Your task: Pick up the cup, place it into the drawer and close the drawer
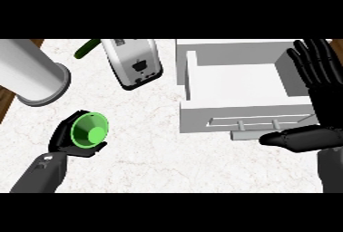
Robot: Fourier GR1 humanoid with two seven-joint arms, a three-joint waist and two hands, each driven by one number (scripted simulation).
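Observation:
A green cup (90, 130) is in my left hand at the lower left, its open mouth facing up toward the view. My left hand (66, 139) is curled round the cup from behind and below, and hides most of its outer wall. The white drawer (236, 80) stands pulled open at the right, with nothing visible inside it and its handle bar (258, 121) along the front. My right hand (320, 93) is open at the drawer's right edge, fingers straight and pointing up, thumb stretched left just below the handle.
A silver toaster (133, 61) stands at the top centre with a green object (85, 48) behind its left side. A large white cylinder (30, 72) occupies the upper left. The counter's brown edge (5, 102) runs down the far left.

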